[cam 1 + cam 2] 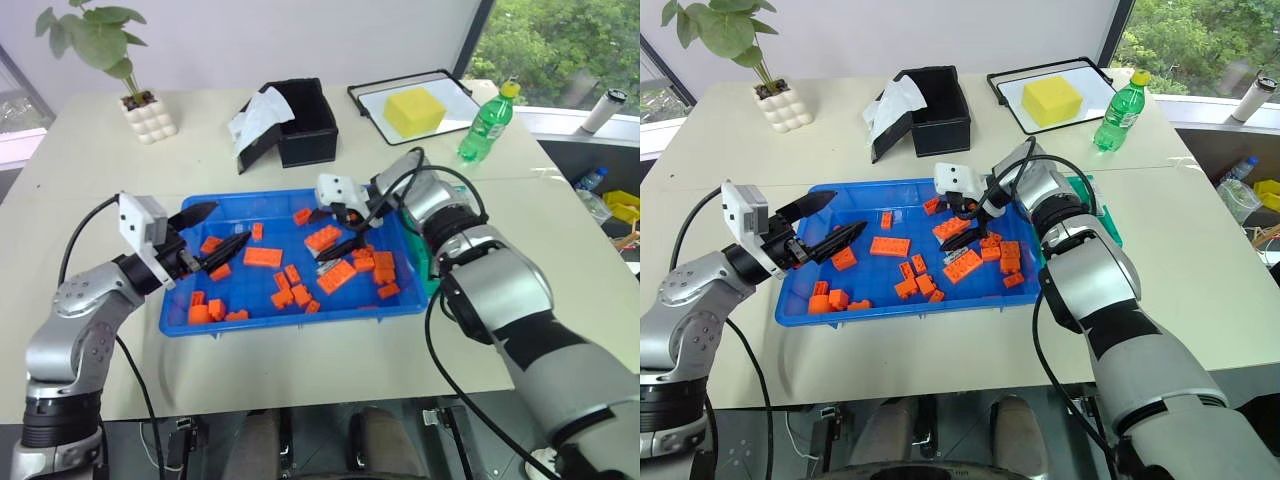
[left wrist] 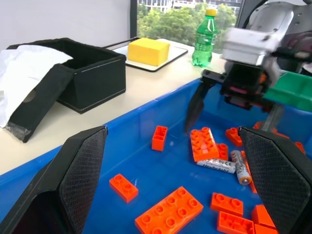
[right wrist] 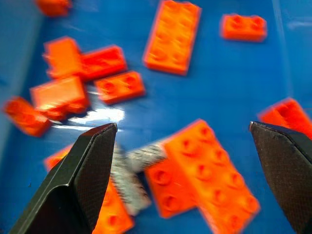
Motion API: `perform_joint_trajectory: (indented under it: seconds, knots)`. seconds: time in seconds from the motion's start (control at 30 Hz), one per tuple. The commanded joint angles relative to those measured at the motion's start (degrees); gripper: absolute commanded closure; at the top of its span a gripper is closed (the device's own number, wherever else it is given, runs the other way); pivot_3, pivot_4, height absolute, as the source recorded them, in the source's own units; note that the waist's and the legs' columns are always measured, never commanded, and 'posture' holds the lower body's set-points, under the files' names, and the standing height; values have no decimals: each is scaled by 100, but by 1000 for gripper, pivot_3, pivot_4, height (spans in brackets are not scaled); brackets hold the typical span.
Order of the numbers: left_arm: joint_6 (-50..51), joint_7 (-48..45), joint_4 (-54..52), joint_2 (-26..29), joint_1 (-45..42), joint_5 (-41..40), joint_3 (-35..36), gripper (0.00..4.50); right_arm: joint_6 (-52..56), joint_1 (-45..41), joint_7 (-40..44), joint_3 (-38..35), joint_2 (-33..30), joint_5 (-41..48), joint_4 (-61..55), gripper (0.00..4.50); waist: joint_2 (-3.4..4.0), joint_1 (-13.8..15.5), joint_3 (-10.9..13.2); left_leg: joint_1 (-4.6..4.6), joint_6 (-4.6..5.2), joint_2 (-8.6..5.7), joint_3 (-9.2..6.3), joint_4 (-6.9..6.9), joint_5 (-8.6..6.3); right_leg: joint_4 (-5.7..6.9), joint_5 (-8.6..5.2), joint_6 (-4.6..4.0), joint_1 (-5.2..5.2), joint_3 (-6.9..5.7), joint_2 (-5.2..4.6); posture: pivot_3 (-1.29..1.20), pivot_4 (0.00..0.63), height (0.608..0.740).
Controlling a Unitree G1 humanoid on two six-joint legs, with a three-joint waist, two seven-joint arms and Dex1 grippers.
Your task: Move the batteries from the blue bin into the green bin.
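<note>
The blue bin lies mid-table, strewn with orange blocks. Two silver batteries lie side by side among the blocks, under my right gripper; in the right wrist view the batteries sit between its fingers, partly tucked under a block. My right gripper hangs open, angled down over the bin's right half. My left gripper stands open over the bin's left end, holding nothing. The green bin sits against the blue bin's right side, mostly hidden behind my right arm.
A black box with white tissue stands behind the blue bin. A potted plant is at the back left. A tray with a yellow sponge and a green bottle are at the back right.
</note>
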Motion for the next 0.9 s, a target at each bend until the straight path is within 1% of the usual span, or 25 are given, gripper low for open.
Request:
perform_joint_trajectory:
  seconds: [0.03,0.23,0.27,0.37,0.43,0.47,0.5,0.53,0.6,0.9]
  knots:
    - [-75,85,-262,-19,16,-130,199,0,-77,-193,-519,74,67,-276,68,35,0,-2,0,0,-1,0,0,0,0,0,0,0,0,0,0,0,150,732]
    - [-97,170,-302,-47,52,-114,214,0,-95,-153,-525,59,89,-408,128,35,0,-2,0,0,-1,0,1,-1,0,0,0,0,0,0,2,0,150,732]
    - [-104,180,-297,-46,51,-111,215,0,-78,-143,-543,35,96,-406,131,272,0,0,0,0,-1,0,1,-1,1,0,0,0,0,0,2,0,150,732]
    - [-122,203,-279,-45,37,-104,211,0,-67,-128,-490,-1,105,-404,131,1162,0,-1,0,0,-1,0,1,-1,1,0,0,0,1,0,2,0,150,732]
    - [-128,213,-271,-48,26,-95,205,0,-68,-126,-454,-16,108,-402,127,2095,0,-1,0,0,-1,0,1,-1,0,0,0,0,0,0,2,0,150,732]
    - [-139,219,-260,-54,19,-84,199,0,-61,-130,-425,-27,110,-398,121,2721,0,-3,0,0,-1,0,1,-2,1,0,0,0,0,0,2,0,150,732]
    - [-146,223,-253,-58,15,-77,196,0,-57,-134,-405,-35,111,-398,118,3090,0,-2,0,0,-1,0,1,-2,1,0,0,0,0,0,2,0,150,732]
    - [-159,230,-242,-65,10,-69,192,0,-44,-141,-381,-48,112,-389,114,3608,0,-2,0,0,-1,0,1,-1,1,0,0,0,0,0,2,0,150,732]
    - [-174,242,-231,-72,8,-61,188,0,-19,-152,-364,-82,113,-362,108,4335,0,-2,0,0,-1,0,1,-2,0,0,0,0,0,0,2,0,150,732]
    - [-240,257,-181,-97,16,-46,177,0,-63,-357,-294,-331,35,-241,-1,4335,0,-2,0,0,-1,0,1,-1,1,0,0,0,0,0,2,0,150,732]
